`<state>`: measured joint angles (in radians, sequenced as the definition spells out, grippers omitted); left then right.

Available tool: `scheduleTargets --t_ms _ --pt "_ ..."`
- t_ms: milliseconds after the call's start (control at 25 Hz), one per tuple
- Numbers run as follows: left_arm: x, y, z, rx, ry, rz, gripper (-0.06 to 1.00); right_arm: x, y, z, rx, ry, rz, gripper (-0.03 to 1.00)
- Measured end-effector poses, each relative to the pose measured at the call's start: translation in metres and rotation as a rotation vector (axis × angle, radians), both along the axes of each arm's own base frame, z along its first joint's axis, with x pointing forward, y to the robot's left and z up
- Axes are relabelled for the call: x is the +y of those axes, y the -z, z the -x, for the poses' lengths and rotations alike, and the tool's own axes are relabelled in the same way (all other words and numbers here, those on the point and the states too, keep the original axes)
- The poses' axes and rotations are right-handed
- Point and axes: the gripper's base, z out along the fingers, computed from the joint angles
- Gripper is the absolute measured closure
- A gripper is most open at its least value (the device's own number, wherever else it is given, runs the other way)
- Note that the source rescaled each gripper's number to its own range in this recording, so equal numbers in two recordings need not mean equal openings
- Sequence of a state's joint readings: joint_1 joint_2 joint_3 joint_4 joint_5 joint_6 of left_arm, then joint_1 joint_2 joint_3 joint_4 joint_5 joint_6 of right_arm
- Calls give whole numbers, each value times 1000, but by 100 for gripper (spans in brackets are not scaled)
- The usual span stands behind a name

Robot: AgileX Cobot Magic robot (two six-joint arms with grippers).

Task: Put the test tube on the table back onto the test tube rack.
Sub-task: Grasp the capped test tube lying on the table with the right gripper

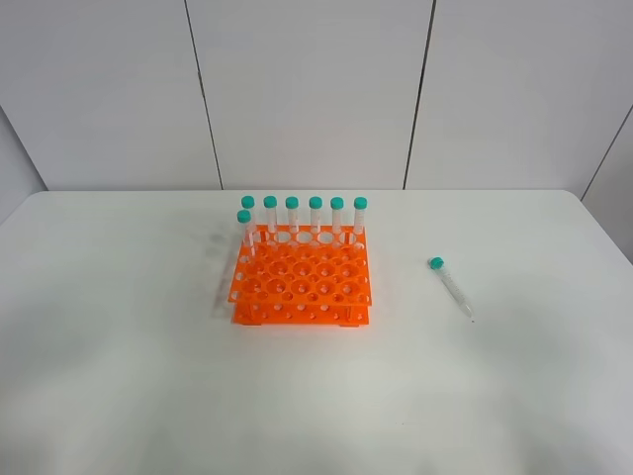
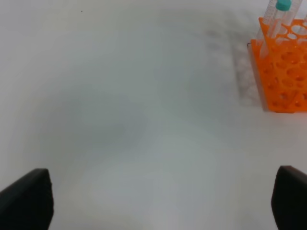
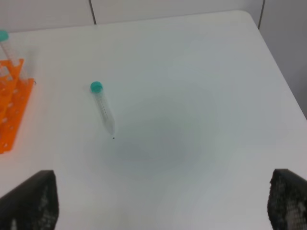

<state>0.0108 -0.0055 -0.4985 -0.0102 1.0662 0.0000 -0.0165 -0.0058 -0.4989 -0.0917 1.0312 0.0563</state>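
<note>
We see the tube (image 1: 451, 287) lying flat on the table (image 1: 119, 376), well apart from the rack (image 1: 302, 282) and off the rack's right side in the high view. Its teal cap is the end nearer the rack, about level with the rack's middle rows. Its pointed tip slants away from the rack and ends about level with the rack's front edge. The right gripper (image 3: 160, 201) hangs above the table on that same side of the rack, its two dark fingers (image 3: 29, 201) spread wide apart with only bare table between them. The tube lies out ahead of this gripper, touching neither finger and not between them, and it sits closer to the finger on the rack's side than to the other. Its cap points away from the gripper and its tip points back toward it. The left gripper (image 2: 158, 199) is over bare table off the rack's left side, its fingers (image 2: 24, 201) likewise wide apart and holding nothing. Ahead of it and off to one side we see the rack's near corner. Seven standing tubes (image 1: 304, 213) with teal caps are upright in the rack. Six of them fill its back row, and one stands in the next row at the rack's left end.
</note>
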Motion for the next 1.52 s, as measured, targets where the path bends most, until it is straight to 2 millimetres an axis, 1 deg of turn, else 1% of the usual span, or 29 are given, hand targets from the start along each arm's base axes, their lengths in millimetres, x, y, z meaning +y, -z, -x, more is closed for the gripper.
scheduleTargets --t_ms 160,240,320,400,600,720,840,1000,1040,1080,1160,1200,1400,1520 --pt "0 0 0 0 0 0 -6 0 0 0 -1 3 4 3" --pt "0 0 0 0 0 0 -6 0 -4 -3 16 3 4 3" --pt "0 0 0 0 0 0 -6 0 -15 -9 36 2 4 3" --pt "0 0 0 0 0 0 -6 -1 -29 -20 55 1 4 3" --pt "0 0 0 0 0 0 -6 -1 -60 -64 162 -2 2 3" --pt "0 0 0 0 0 0 -6 -1 -69 -95 247 -4 1 3" --pt "0 0 0 0 0 0 -6 -2 -71 -132 350 -22 15 3" --pt "0 0 0 0 0 0 -6 -1 -59 -185 510 -45 19 3" --pt "0 0 0 0 0 0 -6 -1 -53 -199 557 -53 19 4" --pt "0 0 0 0 0 0 -6 -1 -45 -213 607 -62 17 4" --pt "0 0 0 0 0 0 -6 -1 -14 -261 760 -90 21 4" --pt "0 0 0 0 0 0 -6 -1 -14 -261 760 -90 21 4" --pt "0 0 0 0 0 0 -6 0 19 -309 884 -108 2 5" --pt "0 0 0 0 0 0 -6 3 37 -330 925 -150 -24 5"
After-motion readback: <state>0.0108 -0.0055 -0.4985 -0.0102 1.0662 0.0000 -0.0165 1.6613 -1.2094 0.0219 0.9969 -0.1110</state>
